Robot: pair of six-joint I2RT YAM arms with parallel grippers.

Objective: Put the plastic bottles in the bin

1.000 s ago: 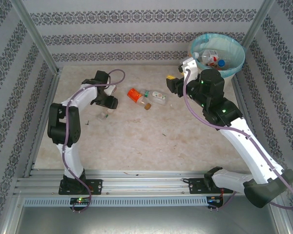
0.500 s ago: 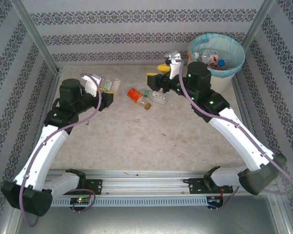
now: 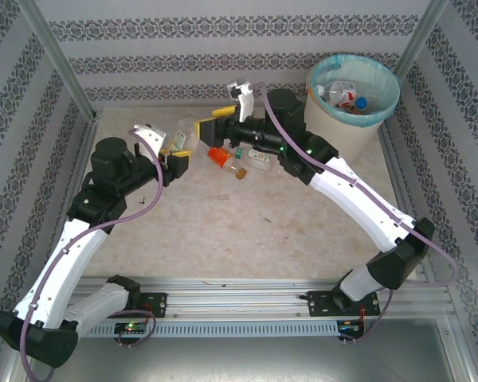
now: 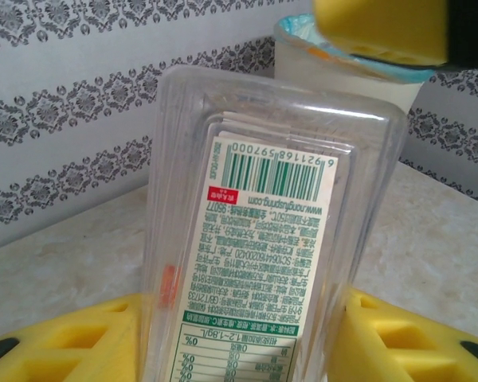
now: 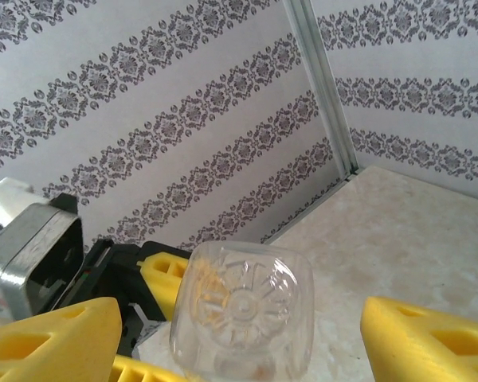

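Two grippers meet at one clear bottle point(image 4: 255, 239), held aloft at about eleven o'clock over the table point(image 3: 223, 231) in the top view. The left gripper point(image 4: 239, 354) is clamped on the bottle's flat-sided, labelled body, a yellow pad against each side. The right gripper point(image 5: 243, 346) stands wide open, its yellow fingers flanking the moulded, star-ribbed base with a gap on either side, grasping nothing. The bottle is thin, transparent plastic, squarish with rounded corners and a glossy printed label. It is judged empty, hence light, slippery and easily dented, and is best taken across the lower body near the base, where the wall looks stiffest, with a modest squeeze. Two others lie near twelve o'clock: an orange bottle point(image 3: 219, 154) and a pale bottle point(image 3: 260, 157). The bin point(image 3: 355, 57), a cream bucket lined with teal film, stands at two o'clock and holds several binned bottles point(image 3: 346, 91).
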